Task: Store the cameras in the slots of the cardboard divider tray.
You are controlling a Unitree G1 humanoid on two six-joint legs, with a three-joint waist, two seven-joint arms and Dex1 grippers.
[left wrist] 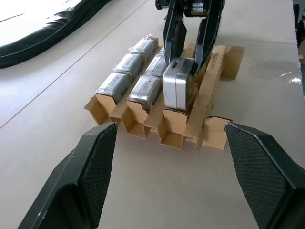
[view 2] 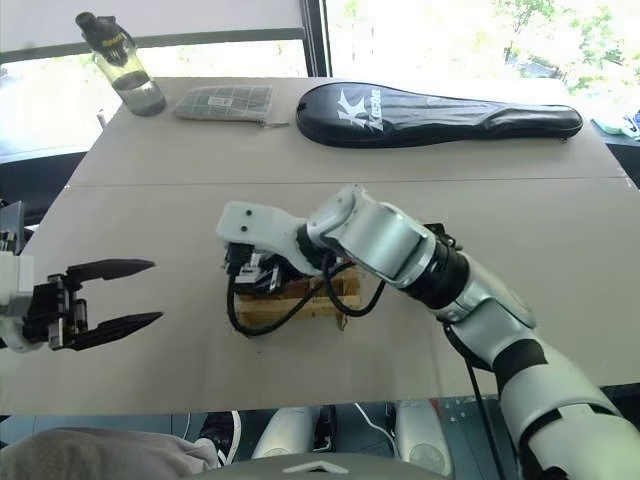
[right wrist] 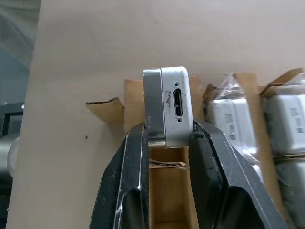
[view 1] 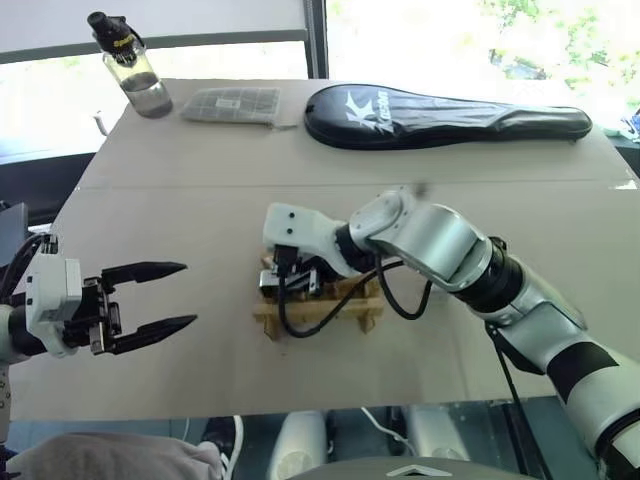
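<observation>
I am holding a camera [right wrist: 167, 107] edge-on in the right gripper [right wrist: 167, 138], clamped by its flat sides so it can slide into the tray's [left wrist: 209, 102] empty row at mid-table. The left gripper [view 1: 165, 296] is waiting spread and empty at the left.

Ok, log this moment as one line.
right gripper: shut on camera, over tray slot | left gripper: open, empty, beside tray
</observation>
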